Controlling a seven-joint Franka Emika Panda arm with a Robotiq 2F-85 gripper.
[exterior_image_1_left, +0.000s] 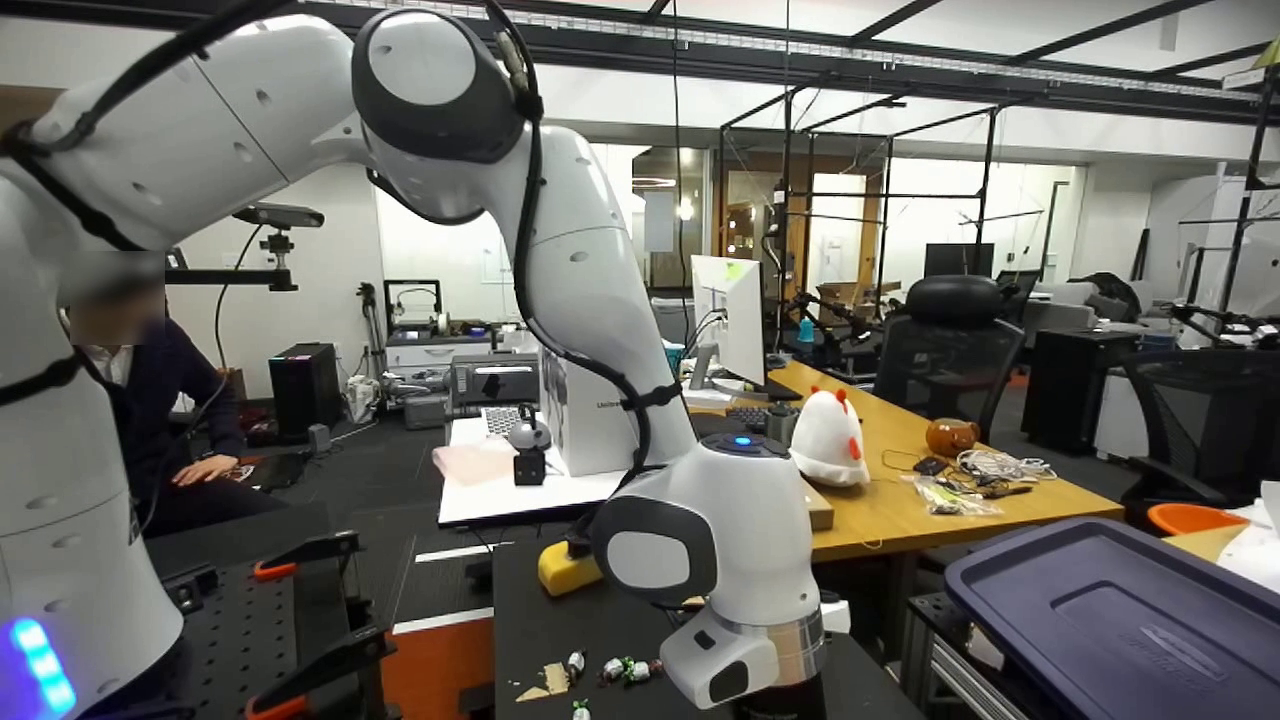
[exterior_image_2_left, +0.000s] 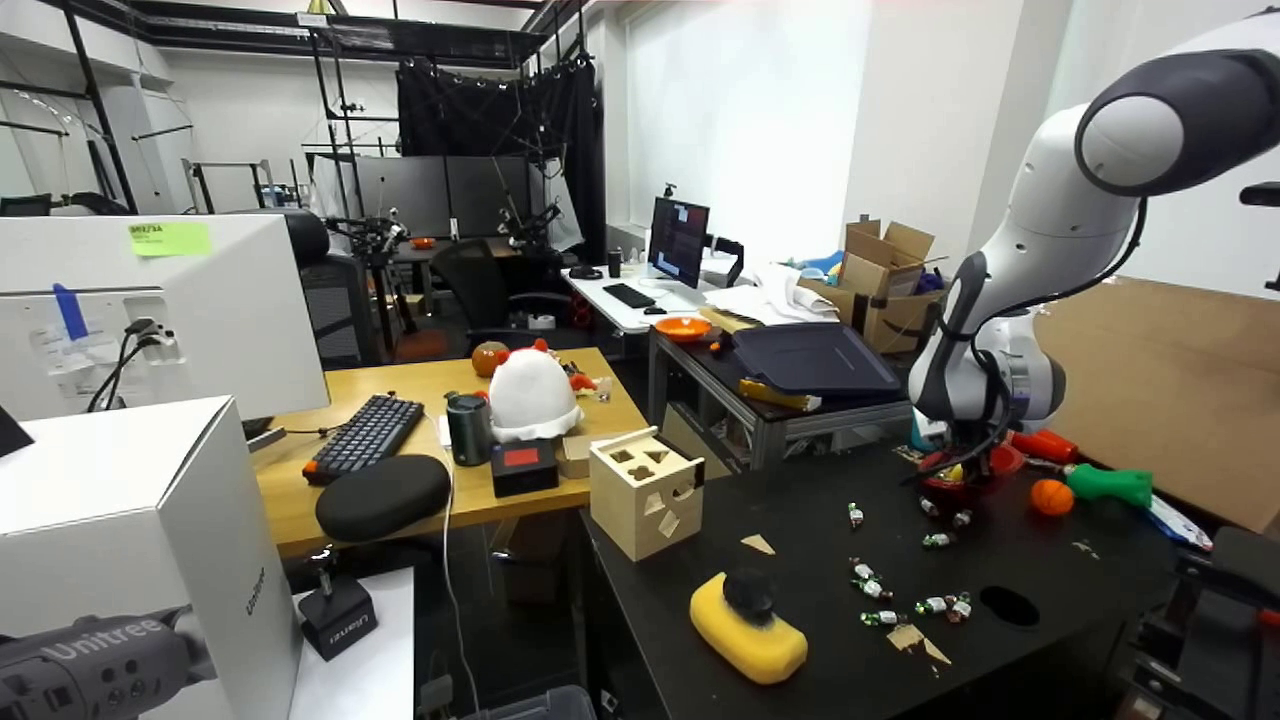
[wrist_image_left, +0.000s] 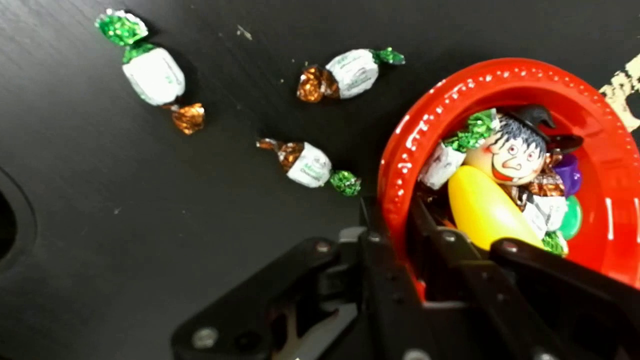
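My gripper (wrist_image_left: 392, 212) straddles the near rim of a red bowl (wrist_image_left: 510, 72), one finger outside the wall and one inside, pressed in on it. Inside the bowl lie a yellow egg (wrist_image_left: 490, 205), a ball with a painted witch face (wrist_image_left: 515, 155), wrapped candies (wrist_image_left: 442, 165) and small purple and green pieces. Just outside the rim, a candy (wrist_image_left: 310, 165) in white, brown and green foil rests on the black table (wrist_image_left: 200, 225). Farther off are two more candies in the wrist view. In an exterior view the bowl (exterior_image_2_left: 1000, 470) sits under the wrist, partly hidden by it.
Beside the bowl lie an orange ball (exterior_image_2_left: 1052, 497) and a green-handled tool (exterior_image_2_left: 1110, 484). Several candies, tan scraps (exterior_image_2_left: 905, 637), a yellow block with a black top (exterior_image_2_left: 745, 635) and a wooden shape box (exterior_image_2_left: 650, 510) share the table. A round hole (exterior_image_2_left: 1010, 605) opens in it.
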